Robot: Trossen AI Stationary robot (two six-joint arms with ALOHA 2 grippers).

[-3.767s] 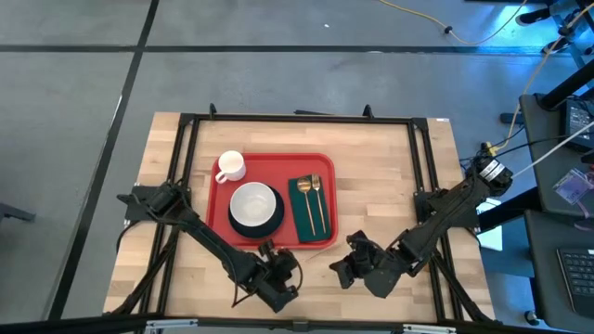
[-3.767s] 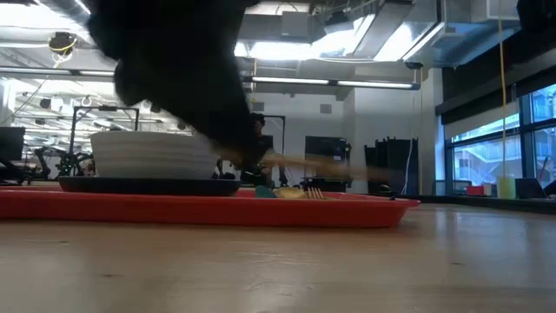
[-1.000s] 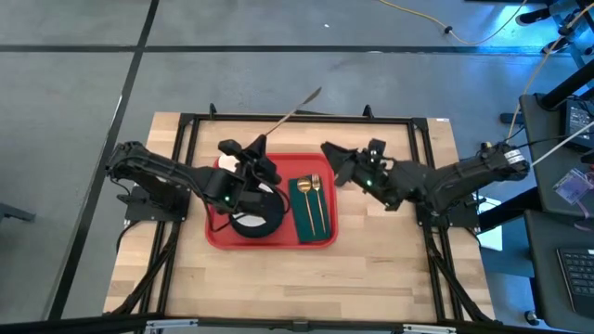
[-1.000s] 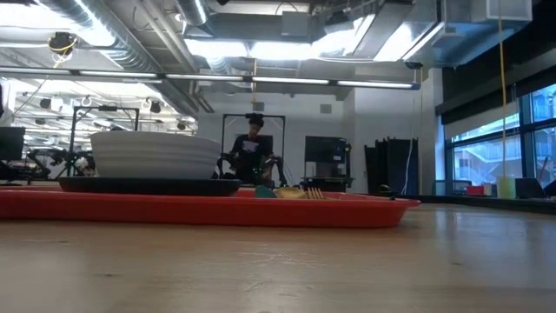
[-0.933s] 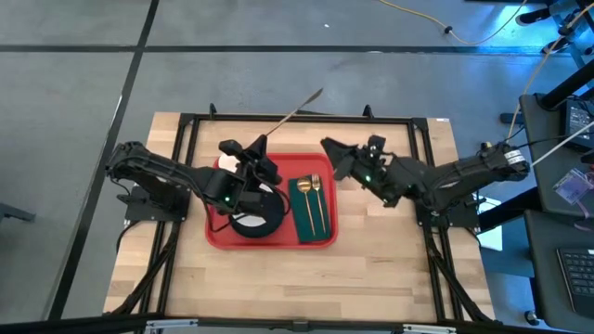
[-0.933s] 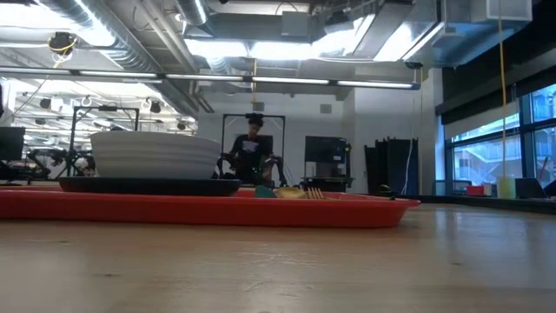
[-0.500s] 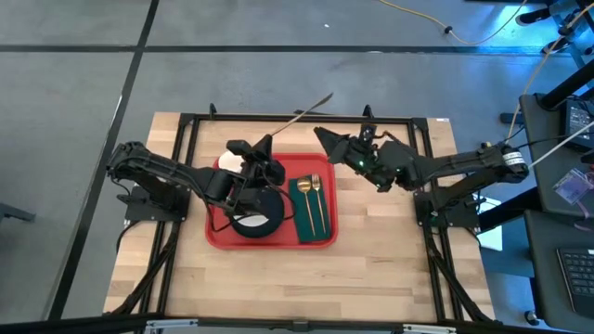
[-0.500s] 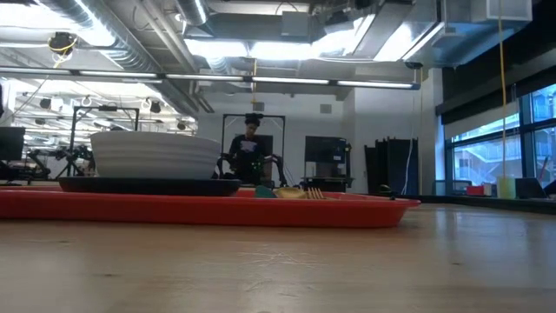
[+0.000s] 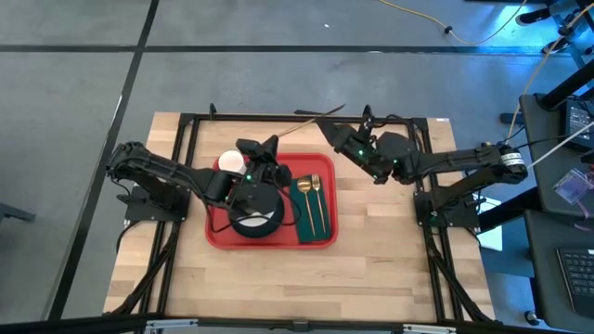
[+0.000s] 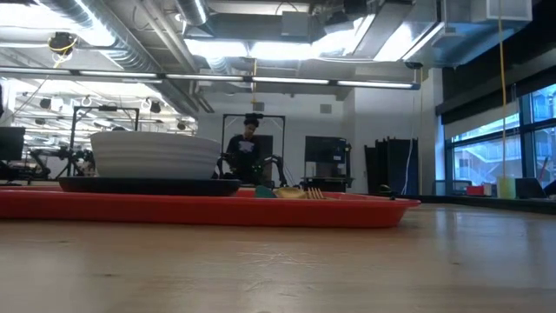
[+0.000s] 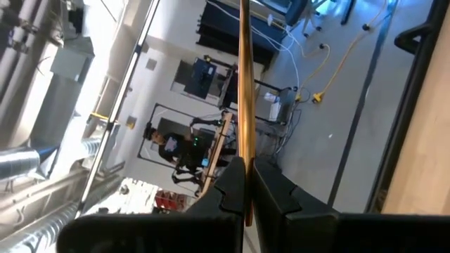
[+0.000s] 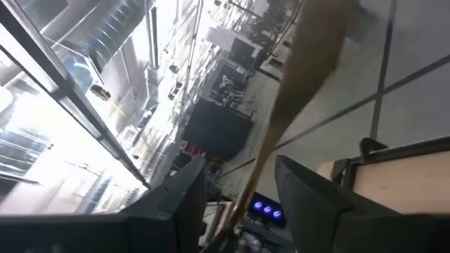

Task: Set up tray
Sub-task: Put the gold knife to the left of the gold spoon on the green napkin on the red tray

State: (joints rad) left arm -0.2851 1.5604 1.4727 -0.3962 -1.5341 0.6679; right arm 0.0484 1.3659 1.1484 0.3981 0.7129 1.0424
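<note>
The red tray (image 9: pixel 215 237) (image 10: pixel 217 211) lies mid-table. It carries a white bowl (image 9: pixel 255 208) on a black plate (image 9: pixel 276 223), a white mug (image 9: pixel 227 164), and a green napkin (image 9: pixel 303 221) with a gold fork and spoon (image 9: pixel 317 199). Above the tray's far edge my left gripper (image 9: pixel 271 145) (image 11: pixel 246 176) is shut on a long thin gold utensil (image 9: pixel 311 122). My right gripper (image 9: pixel 327 128) (image 12: pixel 241 166) is open. Its fingers stand on either side of the utensil's free part (image 12: pixel 281 119). My left gripper pinches the gold utensil near its one end (image 11: pixel 244 151) between its two fingers. The utensil runs on past the fingertips, in line with the fingers, toward the table's far right. It is lifted clear, high above the tray.
A black frame (image 9: pixel 278 117) borders the wooden table (image 9: pixel 371 269), and the utensil's free tip (image 9: pixel 343 108) reaches over its far bar. Bare wood lies near the front edge and right of the tray. A person (image 10: pixel 248 152) sits far behind the table.
My left gripper has rolled and moved well up and toward the table's far edge. The utensil's free end has swung toward the right and come down closer to level. My right gripper has moved toward the table's far edge and rolled, coming up around the utensil's free part.
</note>
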